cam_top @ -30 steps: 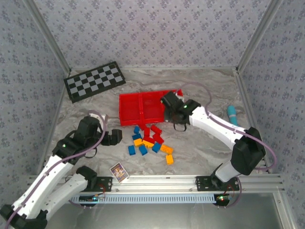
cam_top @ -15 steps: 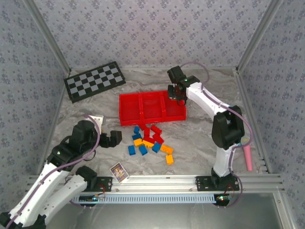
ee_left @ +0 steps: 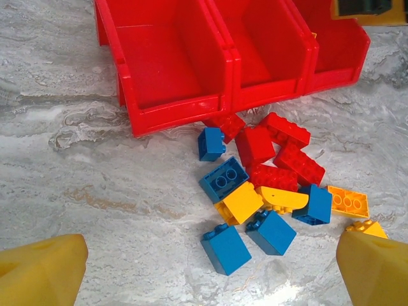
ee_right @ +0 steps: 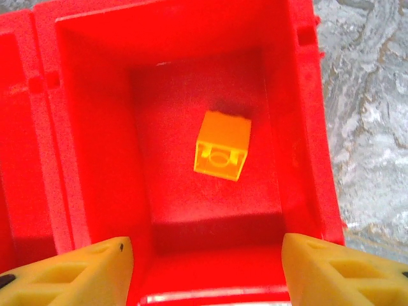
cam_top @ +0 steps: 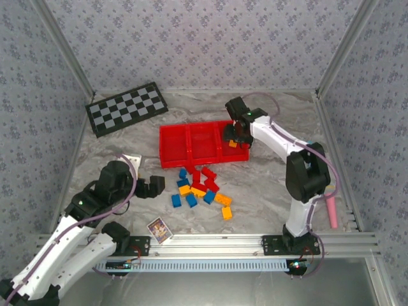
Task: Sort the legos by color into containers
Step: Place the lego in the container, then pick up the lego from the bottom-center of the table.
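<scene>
The red tray of three containers lies mid-table. My right gripper hovers open over its right compartment, where one orange-yellow lego lies loose on the floor, apart from the yellow fingertips. The other two compartments look bare. Several blue, red and orange-yellow legos lie in a pile just in front of the tray. My left gripper is open, left of the pile. In the left wrist view a blue lego lies nearest between its wide-spread fingers.
A black-and-white checkerboard lies at the back left. A small picture card sits near the front rail. A pink cylinder lies by the right arm's base. Walls enclose the table on three sides.
The right arm swung from the pile up over the tray's right compartment, opened, and the orange-yellow lego now lies inside. The left arm barely shifted.
</scene>
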Robot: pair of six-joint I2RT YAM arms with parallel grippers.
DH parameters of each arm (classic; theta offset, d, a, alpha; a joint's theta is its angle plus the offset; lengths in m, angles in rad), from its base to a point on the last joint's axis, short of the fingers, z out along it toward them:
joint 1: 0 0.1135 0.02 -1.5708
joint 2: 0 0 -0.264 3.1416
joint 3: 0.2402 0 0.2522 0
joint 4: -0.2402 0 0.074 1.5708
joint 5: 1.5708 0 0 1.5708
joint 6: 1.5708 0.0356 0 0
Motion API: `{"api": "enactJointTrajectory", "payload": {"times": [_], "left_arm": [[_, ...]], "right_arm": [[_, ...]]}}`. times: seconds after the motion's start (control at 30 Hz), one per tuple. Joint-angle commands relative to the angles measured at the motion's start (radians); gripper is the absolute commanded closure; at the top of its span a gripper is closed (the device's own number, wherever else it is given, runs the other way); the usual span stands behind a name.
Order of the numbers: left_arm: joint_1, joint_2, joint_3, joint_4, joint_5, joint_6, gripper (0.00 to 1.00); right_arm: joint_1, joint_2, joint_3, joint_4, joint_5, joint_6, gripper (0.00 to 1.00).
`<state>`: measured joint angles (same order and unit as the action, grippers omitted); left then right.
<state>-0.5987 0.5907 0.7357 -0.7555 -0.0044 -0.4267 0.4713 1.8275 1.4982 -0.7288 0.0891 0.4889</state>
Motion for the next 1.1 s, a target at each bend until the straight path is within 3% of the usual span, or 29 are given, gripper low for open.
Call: {"api": "enactJointTrajectory", "payload": {"times": [0.0,0.23,0.43,0.57,1.07], "left_arm": [[-0.01,0.011,0.001,0.012,-0.015,0.015,0.0],[-0.01,0.013,0.001,0.008,-0.033,0.006,0.0],[-0.009,0.018,-0.004,0.008,-0.052,-0.004,0.0],[-0.01,0.028,-0.004,0.009,-0.056,-0.004,0.0],[-0.011,0.014,-0.003,-0.002,-0.074,-0.011,0.0]], "right_arm": [[0.01,-0.133,-0.063,0.013,-0.055,-0.065,0.34],[0.038,-0.384,-0.331,0.006,-0.164,-0.103,0.3],[0.199,-0.503,-0.439,-0.093,-0.124,-0.185,0.2],[0.303,-0.47,-0.461,-0.15,-0.138,-0.192,0.05],[0.493,-0.202,-0.453,-0.158,-0.052,-0.22,0.0]]}}
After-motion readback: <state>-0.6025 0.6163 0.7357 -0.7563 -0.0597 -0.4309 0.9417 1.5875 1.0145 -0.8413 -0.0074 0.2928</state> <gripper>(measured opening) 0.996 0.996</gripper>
